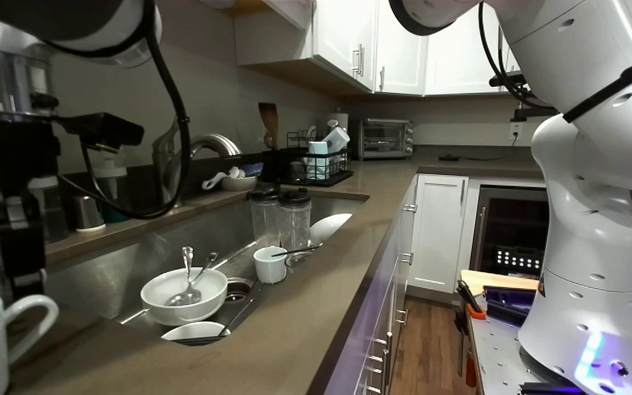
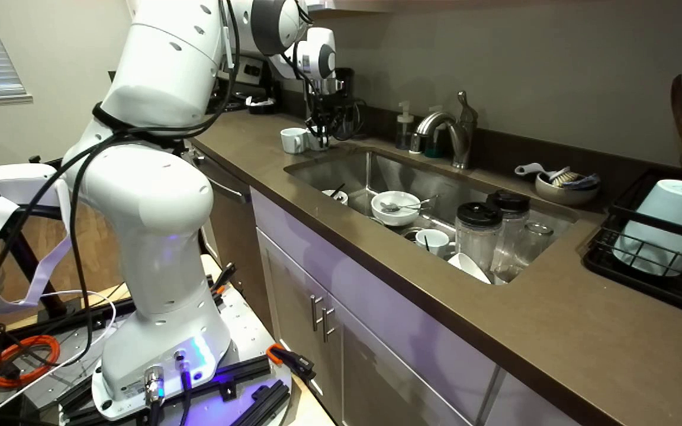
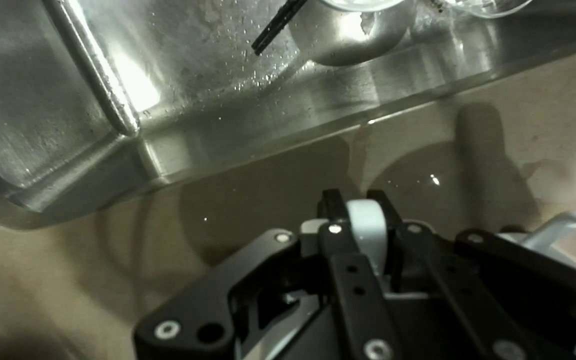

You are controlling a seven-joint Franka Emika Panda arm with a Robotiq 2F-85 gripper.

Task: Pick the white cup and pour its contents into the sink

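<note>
The gripper (image 3: 357,200) is drawn together on the handle (image 3: 369,232) of the white cup (image 2: 318,142), one finger on either side of it. The cup is over the brown countertop (image 2: 554,319), just outside a corner of the metal sink (image 2: 400,171); I cannot tell whether its base touches the surface. A second mug (image 2: 292,141) stands right beside it, its loop handle pointing toward the sink. Inside the sink are a white bowl (image 1: 187,314) with spoons (image 1: 184,298) in it, a small cup (image 1: 270,267) and two clear jars (image 2: 475,239) with black lids, and a curved faucet (image 2: 460,142) stands behind
</note>
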